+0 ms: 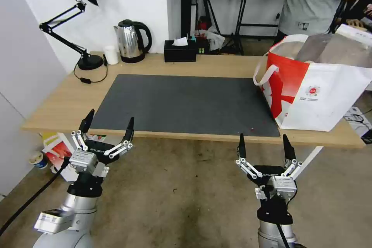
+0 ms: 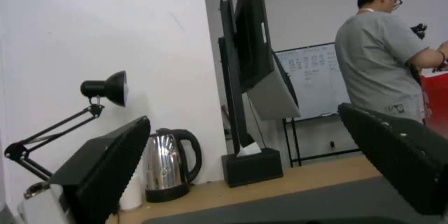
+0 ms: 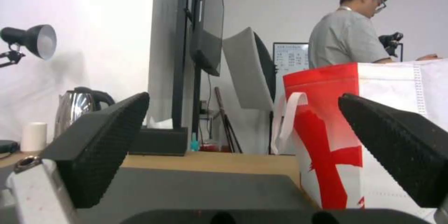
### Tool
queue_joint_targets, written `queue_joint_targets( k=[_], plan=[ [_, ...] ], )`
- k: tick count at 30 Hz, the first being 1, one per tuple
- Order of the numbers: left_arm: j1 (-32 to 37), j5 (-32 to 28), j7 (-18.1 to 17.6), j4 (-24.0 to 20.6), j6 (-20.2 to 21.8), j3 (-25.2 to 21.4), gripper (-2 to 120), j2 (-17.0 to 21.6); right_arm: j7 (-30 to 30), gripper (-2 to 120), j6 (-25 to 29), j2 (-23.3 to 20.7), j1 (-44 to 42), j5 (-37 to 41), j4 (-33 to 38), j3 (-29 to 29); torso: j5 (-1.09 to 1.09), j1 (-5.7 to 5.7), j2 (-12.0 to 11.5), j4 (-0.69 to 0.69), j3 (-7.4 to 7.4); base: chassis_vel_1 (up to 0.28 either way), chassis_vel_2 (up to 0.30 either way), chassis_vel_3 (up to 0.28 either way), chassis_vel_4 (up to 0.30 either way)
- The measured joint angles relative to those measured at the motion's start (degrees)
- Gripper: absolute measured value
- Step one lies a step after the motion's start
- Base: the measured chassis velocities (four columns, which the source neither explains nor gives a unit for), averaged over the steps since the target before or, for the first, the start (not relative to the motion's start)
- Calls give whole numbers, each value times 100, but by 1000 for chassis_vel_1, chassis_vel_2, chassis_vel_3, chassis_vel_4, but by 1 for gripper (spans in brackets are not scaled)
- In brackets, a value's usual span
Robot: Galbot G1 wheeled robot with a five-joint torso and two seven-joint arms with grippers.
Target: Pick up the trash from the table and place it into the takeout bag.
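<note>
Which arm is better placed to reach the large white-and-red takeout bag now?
The right, probably. The right end effector hangs open before the table edge near the white-and-red takeout bag. The left end effector, also open, is before the near left corner of the dark grey mat.

The table (image 1: 193, 66) stands before me, with the mat (image 1: 186, 102) lying across its middle. The takeout bag (image 1: 321, 93) sits on the table's right end, touching the mat's right edge. Along the far edge, from left to right, stand a lamp (image 1: 87, 60), a small cup (image 1: 111, 54), a kettle (image 1: 131, 42) and a tissue box (image 1: 179, 51). My left gripper (image 1: 107, 126) and right gripper (image 1: 264, 143) hang before the near edge, well apart.
</note>
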Motion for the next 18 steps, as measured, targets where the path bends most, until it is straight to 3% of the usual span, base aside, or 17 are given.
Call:
queue_joint_targets(
  k=[18],
  plan=[
    [171, 73, 7, 214, -275, 66, 100, -88, 0, 100, 0, 0, 0, 0, 0, 0, 0, 0, 0, 0, 0, 0, 0, 0, 0]
  ],
)
